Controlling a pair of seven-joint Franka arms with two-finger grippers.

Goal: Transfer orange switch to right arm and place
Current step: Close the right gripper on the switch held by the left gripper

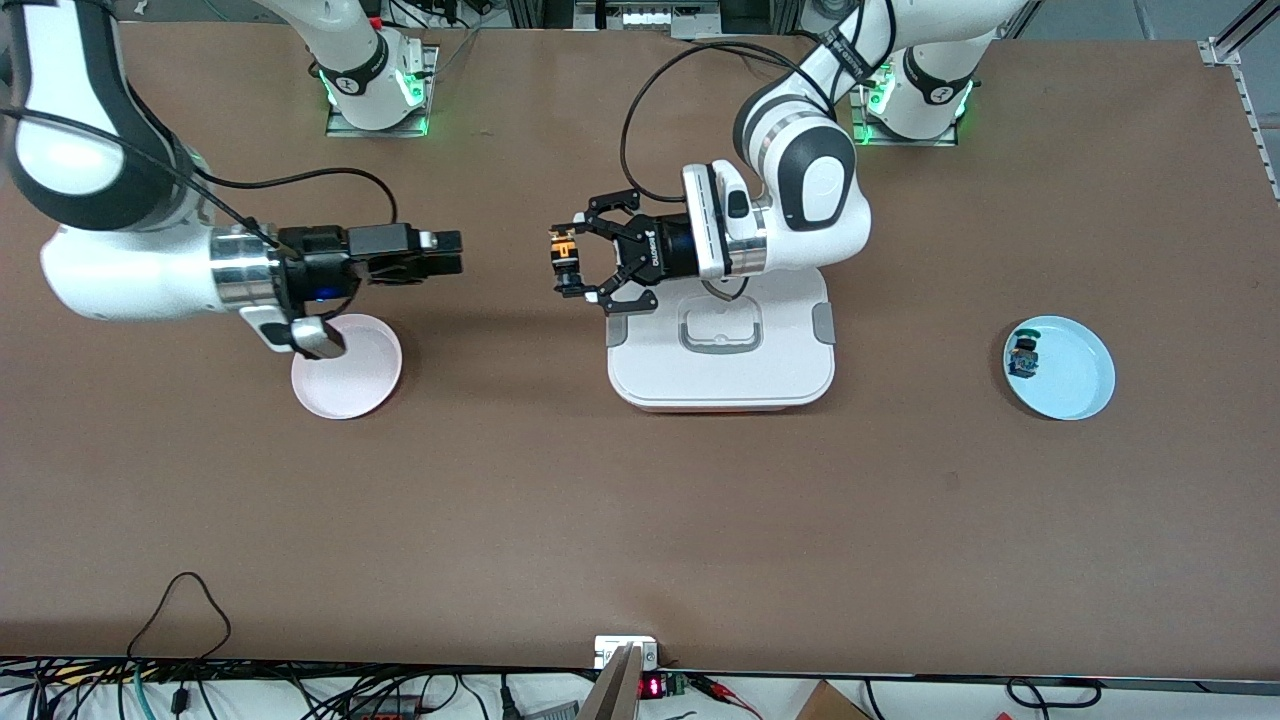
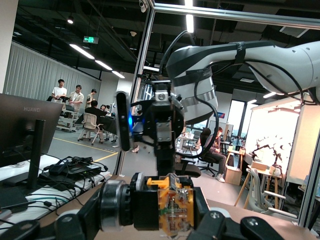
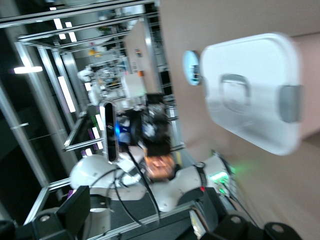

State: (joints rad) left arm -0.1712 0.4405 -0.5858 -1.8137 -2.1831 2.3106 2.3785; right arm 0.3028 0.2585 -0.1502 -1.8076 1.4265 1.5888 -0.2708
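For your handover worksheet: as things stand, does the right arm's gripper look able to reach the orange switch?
Probably yes: the left gripper holds the orange switch out toward the right gripper, with only open air between them.

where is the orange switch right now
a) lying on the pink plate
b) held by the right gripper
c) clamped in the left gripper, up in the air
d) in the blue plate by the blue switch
c: the left gripper is shut on the orange switch, held in the air facing the right gripper, which holds nothing.
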